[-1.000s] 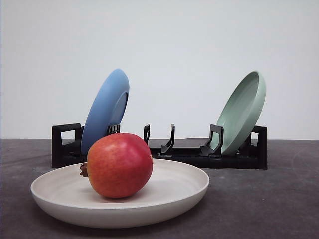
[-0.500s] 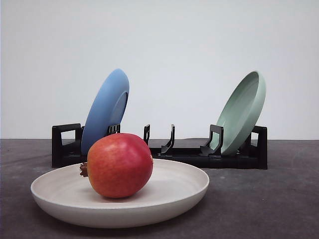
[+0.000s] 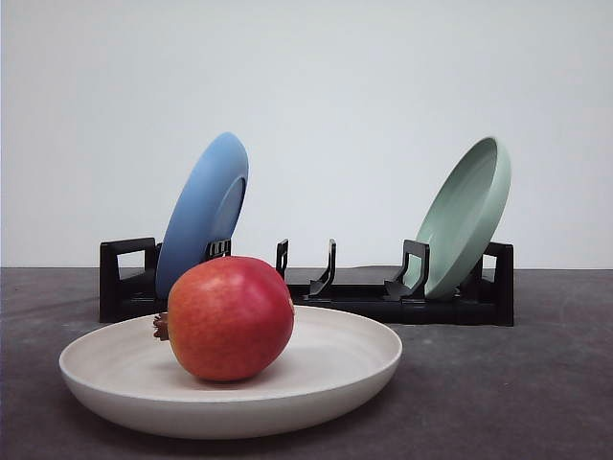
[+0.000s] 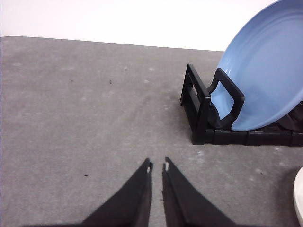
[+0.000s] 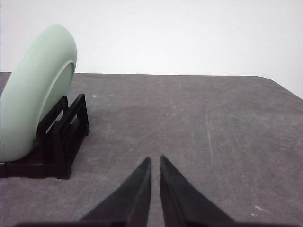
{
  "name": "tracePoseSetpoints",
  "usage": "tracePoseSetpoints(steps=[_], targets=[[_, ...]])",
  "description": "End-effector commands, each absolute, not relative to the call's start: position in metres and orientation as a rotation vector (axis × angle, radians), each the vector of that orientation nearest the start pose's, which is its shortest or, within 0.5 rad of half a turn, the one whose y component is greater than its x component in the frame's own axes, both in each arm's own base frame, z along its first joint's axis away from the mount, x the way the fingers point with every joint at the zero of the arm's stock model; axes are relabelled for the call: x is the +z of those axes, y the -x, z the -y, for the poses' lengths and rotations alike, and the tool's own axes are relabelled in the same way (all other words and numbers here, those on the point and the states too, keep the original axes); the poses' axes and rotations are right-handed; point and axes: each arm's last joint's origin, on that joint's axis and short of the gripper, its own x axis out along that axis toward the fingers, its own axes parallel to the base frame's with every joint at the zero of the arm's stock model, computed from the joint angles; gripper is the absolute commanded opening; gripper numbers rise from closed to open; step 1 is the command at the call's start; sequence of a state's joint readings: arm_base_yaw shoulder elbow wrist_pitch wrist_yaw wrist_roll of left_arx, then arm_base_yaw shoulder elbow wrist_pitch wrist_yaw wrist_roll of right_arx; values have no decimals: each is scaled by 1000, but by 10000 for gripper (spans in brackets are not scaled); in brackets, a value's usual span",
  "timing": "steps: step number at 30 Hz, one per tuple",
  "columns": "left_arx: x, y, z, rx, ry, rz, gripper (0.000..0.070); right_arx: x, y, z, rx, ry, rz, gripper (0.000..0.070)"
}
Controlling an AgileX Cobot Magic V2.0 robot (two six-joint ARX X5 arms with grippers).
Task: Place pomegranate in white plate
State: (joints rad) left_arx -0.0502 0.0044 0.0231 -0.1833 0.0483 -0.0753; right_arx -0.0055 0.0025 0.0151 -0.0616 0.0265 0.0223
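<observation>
The red pomegranate [image 3: 230, 317] rests inside the white plate [image 3: 354, 369] at the near left of the table, its brown crown pointing left. No gripper touches it. My left gripper [image 4: 157, 166] hovers over bare grey table, fingers nearly together with nothing between them; a sliver of the white plate [image 4: 299, 191] shows at the frame's edge. My right gripper [image 5: 155, 159] is also shut and empty over the bare table to the right of the rack.
A black dish rack [image 3: 345, 292] stands behind the plate. A blue plate [image 3: 203, 213] leans in its left end and a pale green plate [image 3: 466, 213] in its right end. Grey tabletop lies to the right of the white plate.
</observation>
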Motion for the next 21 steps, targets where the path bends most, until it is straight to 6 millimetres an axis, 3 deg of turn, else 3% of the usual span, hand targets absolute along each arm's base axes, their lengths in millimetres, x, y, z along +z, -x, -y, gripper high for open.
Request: tracePoseSetpoints(steps=[1, 21], targets=[[149, -95, 6, -90, 83, -182, 23, 162, -97, 1, -32, -18, -44, 29], [149, -95, 6, -90, 83, -182, 23, 162, -97, 1, -32, -18, -44, 29]])
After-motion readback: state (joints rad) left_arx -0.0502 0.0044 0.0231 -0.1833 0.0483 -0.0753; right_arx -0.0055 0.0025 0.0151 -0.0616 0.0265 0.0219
